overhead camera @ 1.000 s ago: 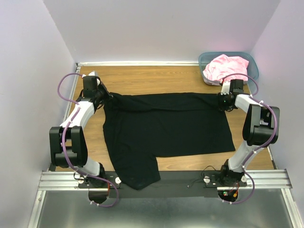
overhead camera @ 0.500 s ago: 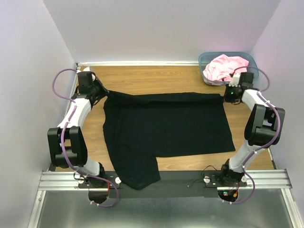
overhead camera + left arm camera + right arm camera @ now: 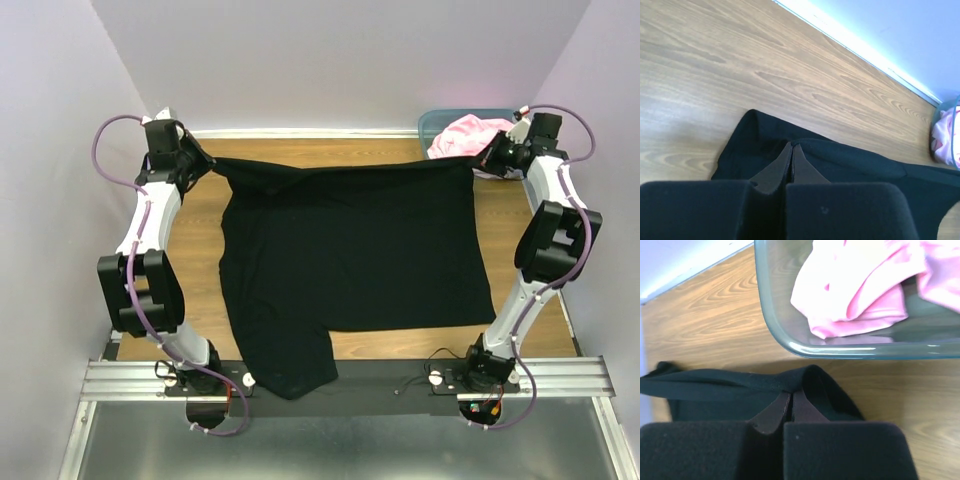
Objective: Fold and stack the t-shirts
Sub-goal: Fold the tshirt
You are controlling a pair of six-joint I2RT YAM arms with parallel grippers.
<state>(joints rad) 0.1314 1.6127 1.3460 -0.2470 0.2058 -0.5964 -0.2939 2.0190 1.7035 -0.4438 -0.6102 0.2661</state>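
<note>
Overhead view. Spread across the centre of the frame: black t-shirt (image 3: 350, 250), far edge raised off the wooden table (image 3: 330, 150) and stretched taut from upper left to upper right, near part lying flat, one flap hanging over the near table edge onto the dark base rail (image 3: 400, 375) at lower centre.

At upper left: left gripper (image 3: 200, 163), jaws pressed together, pinching one far corner of the black cloth. At upper right: right gripper (image 3: 487, 158), jaws likewise pressed together on the opposite corner.

Just behind the right gripper, in the upper right corner: teal translucent bin (image 3: 432, 122) holding the crumpled pink t-shirt (image 3: 462, 135). Stretched black edge crossing in front of the bin's near wall.

Lavender walls (image 3: 60, 150) close at left, right and rear.

Right wrist view: bin rim just beyond the fingertips, near the pinched fold but apart from it.
</note>
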